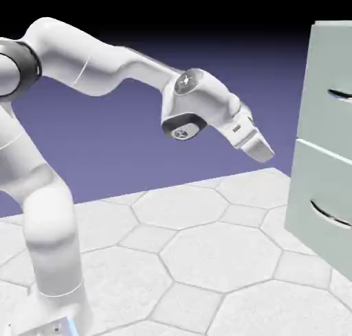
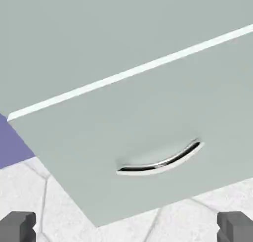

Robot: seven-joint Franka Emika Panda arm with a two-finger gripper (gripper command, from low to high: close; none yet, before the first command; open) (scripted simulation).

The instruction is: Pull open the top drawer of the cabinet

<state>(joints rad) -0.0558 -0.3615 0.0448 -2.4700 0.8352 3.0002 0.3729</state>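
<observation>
Nearest in the hand view, two grey fingers [image 2: 19, 225] sit at the bottom corners of the frame, spread wide and holding nothing. Beyond them a strip of pale tiled floor [image 2: 59, 206], then the cabinet [image 2: 99, 38] filling most of the frame. The curved handle [image 2: 160, 162] right of centre belongs to the lower drawer [image 2: 148, 117], under the bright seam. In the exterior view the gripper [image 1: 260, 148] hangs in mid-air at centre right, short of the cabinet, touching nothing. The top drawer [image 1: 330, 66] is at the upper right edge, its handle [image 1: 340, 95] a thin dark arc, higher and farther right than the fingers. Likely a stiff panel on slides, with a slim, slick, rigid bar: pinching the arc's middle looks best, then a straight pull.
</observation>
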